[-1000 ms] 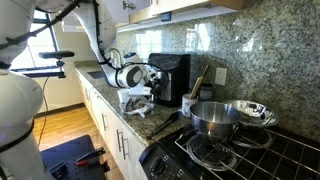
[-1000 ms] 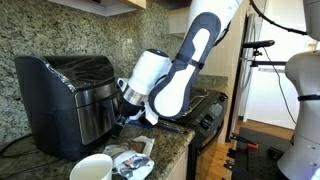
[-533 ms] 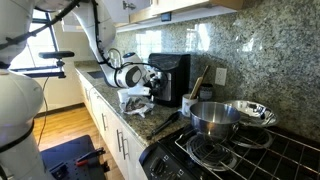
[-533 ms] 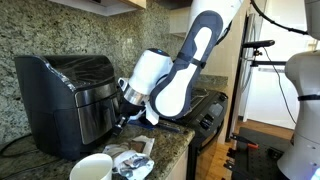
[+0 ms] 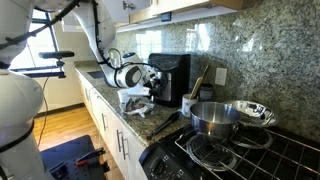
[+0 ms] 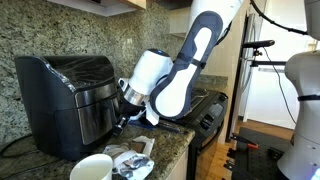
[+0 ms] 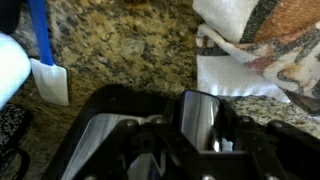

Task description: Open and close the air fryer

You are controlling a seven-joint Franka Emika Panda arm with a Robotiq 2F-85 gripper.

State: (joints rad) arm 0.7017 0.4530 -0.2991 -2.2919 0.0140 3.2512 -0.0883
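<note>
The air fryer is a tall glossy black box standing on the granite counter against the backsplash. Its front drawer looks pushed in. My gripper is at the drawer's front, level with the handle. In the wrist view the silvery drawer handle sits between the two black fingers, and my gripper is shut on it. The fingertips themselves are in sight at the drawer handle in the second exterior view.
A shiny steel pot and a steel bowl sit on the black stove beside the fryer. A white mug lies on the counter. A blue-handled spatula and a cloth lie nearby.
</note>
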